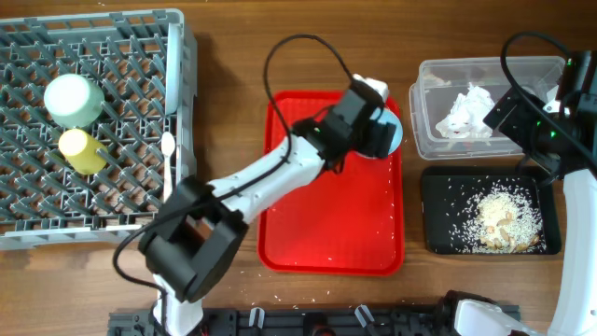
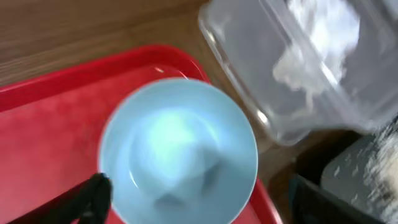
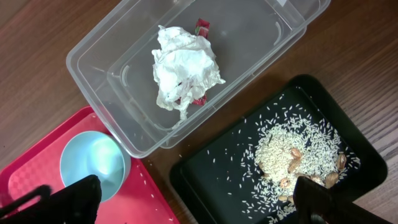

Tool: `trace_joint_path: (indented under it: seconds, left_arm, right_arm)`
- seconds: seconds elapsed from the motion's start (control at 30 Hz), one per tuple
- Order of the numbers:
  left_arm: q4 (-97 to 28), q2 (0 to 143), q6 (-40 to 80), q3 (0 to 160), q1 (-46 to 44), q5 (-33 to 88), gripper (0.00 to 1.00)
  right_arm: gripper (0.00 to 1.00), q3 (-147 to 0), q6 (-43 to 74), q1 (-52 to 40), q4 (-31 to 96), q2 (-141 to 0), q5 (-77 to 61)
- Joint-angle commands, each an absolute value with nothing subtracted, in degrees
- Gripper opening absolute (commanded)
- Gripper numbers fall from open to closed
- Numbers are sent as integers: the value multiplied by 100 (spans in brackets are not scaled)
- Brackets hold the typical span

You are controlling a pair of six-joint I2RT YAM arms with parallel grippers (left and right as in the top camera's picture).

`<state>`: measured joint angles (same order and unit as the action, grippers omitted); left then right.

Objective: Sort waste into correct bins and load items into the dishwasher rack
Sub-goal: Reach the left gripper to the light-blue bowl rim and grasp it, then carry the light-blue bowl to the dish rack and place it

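A pale blue-green bowl (image 2: 180,152) stands on the far right corner of the red tray (image 1: 326,224); it also shows in the right wrist view (image 3: 93,163). My left gripper (image 2: 205,208) is open just above it, one finger at its left rim, the other beyond its right side. The clear tub (image 1: 429,131) holds crumpled white tissue (image 3: 183,65) and a red wrapper (image 3: 202,27). The black tray (image 1: 443,201) holds rice and food scraps (image 3: 292,155). My right gripper (image 3: 199,208) is open and empty high above the clear tub's near edge. The grey rack (image 1: 121,56) holds a pale green bowl (image 1: 73,98), a yellow cup (image 1: 82,151) and a white spoon (image 1: 168,145).
Loose rice grains lie scattered on the red tray (image 3: 146,180) and on the table near its front edge. The left arm (image 1: 252,177) crosses the red tray diagonally. The right arm (image 1: 578,233) runs along the table's right edge.
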<state>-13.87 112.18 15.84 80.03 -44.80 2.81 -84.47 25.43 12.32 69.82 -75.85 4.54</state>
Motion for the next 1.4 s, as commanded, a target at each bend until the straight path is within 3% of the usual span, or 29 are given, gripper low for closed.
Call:
trace_joint_path:
  seconds: [0.0,0.13,0.33,0.47,0.73,1.3,1.37]
  left_arm:
    - [-1350,11450,611,8053,-4744,202,80]
    - [-1358,11695,617,8053,-4788,185,73]
    - [-1977,11885,620,8049,-4779,187,72]
    - [-2801,11845,620,8049,-4777,185,77]
    - [-3573,11461,943,8049,-4783,209,72]
    - [-3715,11242,952,8049,-4783,209,4]
    - [-3717,11187,1059,8051,-4783,207,4]
  right_arm:
    - [100,-8510,2565,1234,6969,-7555,423]
    - [100,-8510,2565,1234,6969,-7555,423]
    - [100,-8510,2565,1234,6967,-7555,423]
    - [100,-8510,2565,1234,6969,-7555,423]
    - [100,-8510,2565,1234,6969,-7555,423]
    - [100,-8510,2565,1234,6969,-7555,423]
    - [100,-8510,2565,1234,6969,-7555,423]
